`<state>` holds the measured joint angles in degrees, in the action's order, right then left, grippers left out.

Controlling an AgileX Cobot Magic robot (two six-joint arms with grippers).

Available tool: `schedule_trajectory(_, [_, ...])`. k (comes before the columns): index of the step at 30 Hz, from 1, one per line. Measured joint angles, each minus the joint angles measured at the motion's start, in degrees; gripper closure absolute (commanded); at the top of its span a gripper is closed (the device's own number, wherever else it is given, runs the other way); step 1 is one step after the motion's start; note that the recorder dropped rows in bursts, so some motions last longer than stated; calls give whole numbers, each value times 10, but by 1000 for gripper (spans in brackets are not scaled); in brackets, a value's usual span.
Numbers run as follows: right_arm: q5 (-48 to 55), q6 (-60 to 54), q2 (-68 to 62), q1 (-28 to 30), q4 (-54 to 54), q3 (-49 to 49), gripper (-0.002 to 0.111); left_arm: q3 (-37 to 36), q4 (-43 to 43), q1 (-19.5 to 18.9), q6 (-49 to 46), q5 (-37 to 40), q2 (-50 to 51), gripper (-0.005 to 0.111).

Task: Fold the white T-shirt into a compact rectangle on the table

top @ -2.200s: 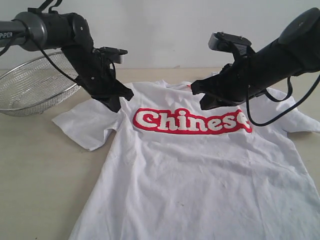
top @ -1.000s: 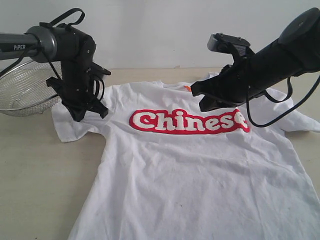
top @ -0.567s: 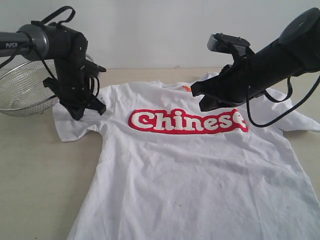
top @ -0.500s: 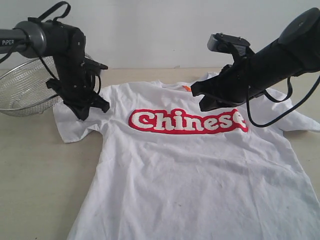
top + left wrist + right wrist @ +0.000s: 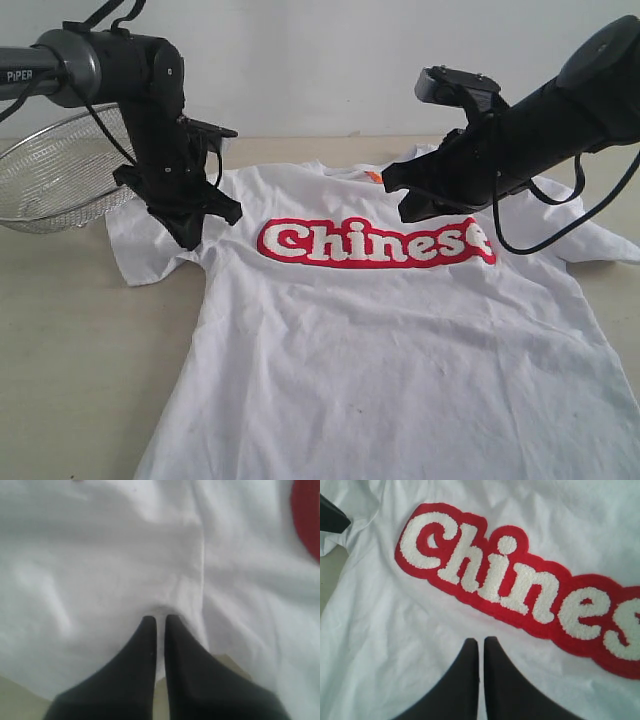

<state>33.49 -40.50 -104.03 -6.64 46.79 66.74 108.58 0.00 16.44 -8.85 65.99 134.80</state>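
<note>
Your white T-shirt (image 5: pixel 380 340) lies spread chest-up on the counter (image 5: pixel 70 330); left hand (image 5: pixel 193 233) at the sleeve (image 5: pixel 145 250) and right hand (image 5: pixel 410 210) above the lettering (image 5: pixel 375 243) are both closed empty, so dragging tips may bunch fabric

Layout: white cotton short-sleeved T-shirt (image 5: pixel 380 350) spread front-up on pale beige bench (image 5: pixel 70 350), neck toward far edge. Round wire-mesh metal basket (image 5: pixel 50 180) on bench at far left, behind the near sleeve. Left end effector (image 5: pixel 190 238) over that sleeve's seam. Right end effector (image 5: pixel 410 212) over chest, just behind the lettering.
</note>
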Motion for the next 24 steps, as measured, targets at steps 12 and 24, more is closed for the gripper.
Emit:
schedule_trajectory(12, [0, 0, 0, 0, 0, 0, 109, 0, 0, 3, -2, 4, 23, 102])
schedule_trajectory(24, [0, 0, 0, 0, 0, 0, 109, 0, 29, 2, 5, 9, 24, 102])
